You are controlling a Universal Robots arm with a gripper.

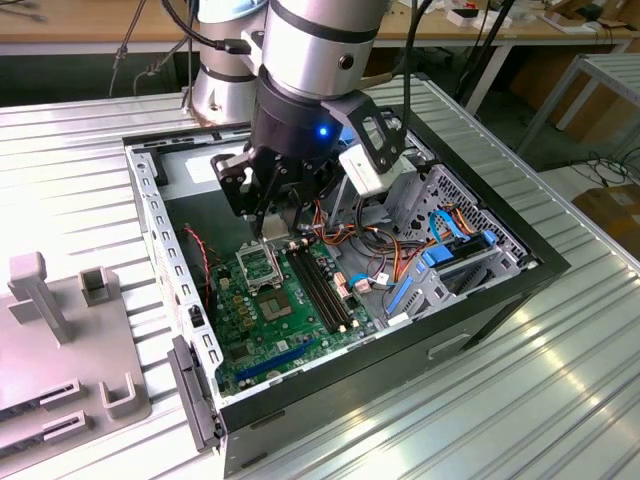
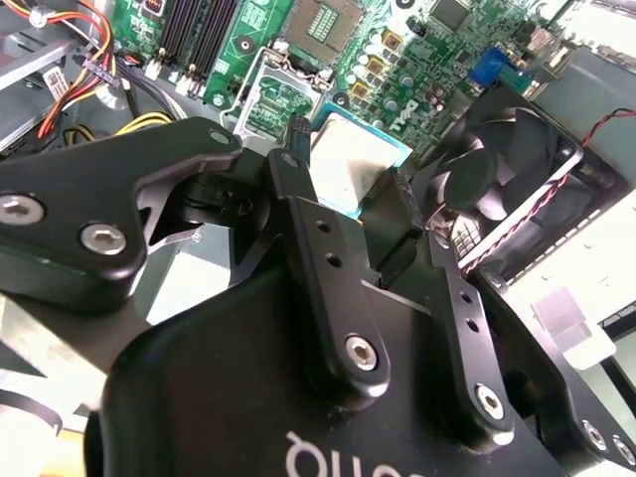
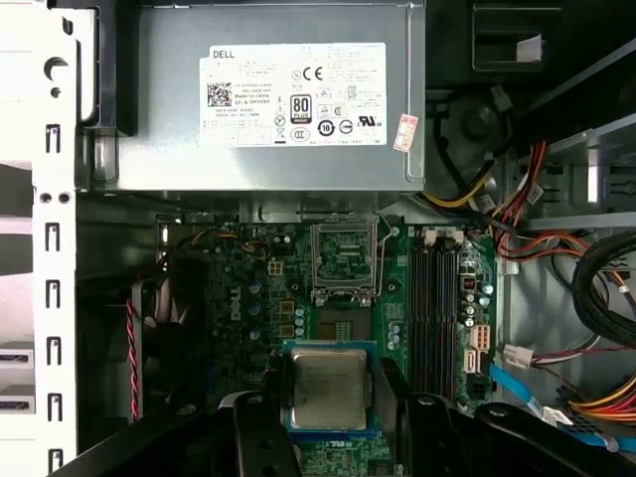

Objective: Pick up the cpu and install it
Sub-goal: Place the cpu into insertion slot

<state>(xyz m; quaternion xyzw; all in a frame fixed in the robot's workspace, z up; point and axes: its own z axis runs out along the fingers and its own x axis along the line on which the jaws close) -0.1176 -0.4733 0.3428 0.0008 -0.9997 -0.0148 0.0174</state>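
- A matte black two-finger gripper point(image 3: 331, 396) on the arm pinches the cpu point(image 3: 328, 383), a small flat square chip with a dull silver-grey metal top and blue-green edging. It grips two opposite edges and holds the chip level above the green motherboard point(image 3: 248, 298).
- The open square metal socket point(image 3: 345, 263) lies just beyond the chip, between it and the grey steel power supply box point(image 3: 278, 119). Chip and socket edges look roughly parallel.
- In the exterior view, the tool hangs inside the black open computer case point(image 1: 480, 320), close above the socket.
- Long black memory slots point(image 3: 437, 308) run beside the socket.
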